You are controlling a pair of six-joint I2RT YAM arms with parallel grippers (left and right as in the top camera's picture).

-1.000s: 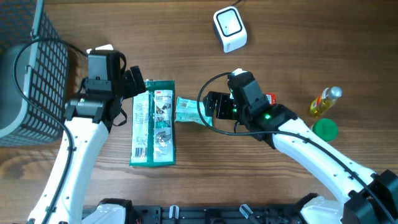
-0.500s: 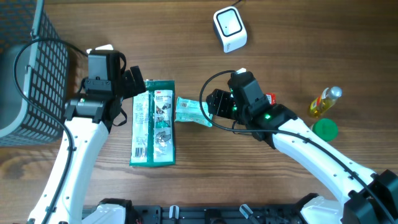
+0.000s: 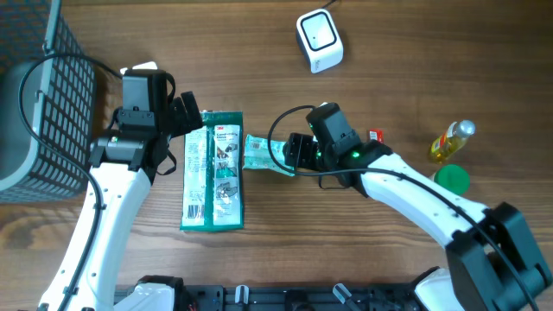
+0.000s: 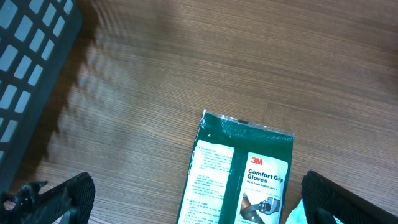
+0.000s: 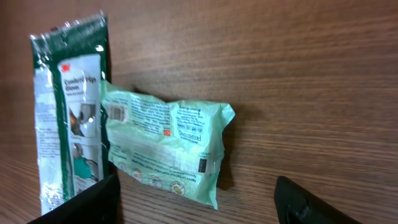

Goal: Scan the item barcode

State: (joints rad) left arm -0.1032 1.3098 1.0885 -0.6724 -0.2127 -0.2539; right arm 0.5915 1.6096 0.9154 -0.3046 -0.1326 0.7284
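While the green packet (image 5: 165, 146) lies on the counter (image 3: 415, 78), one end overlapping the gloves pack (image 3: 213, 170), the right jaws stand wide open above it, gripping nothing; the left jaws gape empty. Pickup seems underway: next, close, lift, and turn the barcode toward the scanner (image 3: 319, 40).

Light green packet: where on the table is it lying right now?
In the overhead view the light green packet lies mid-table, one end overlapping the green gloves pack, the other facing the open right gripper.
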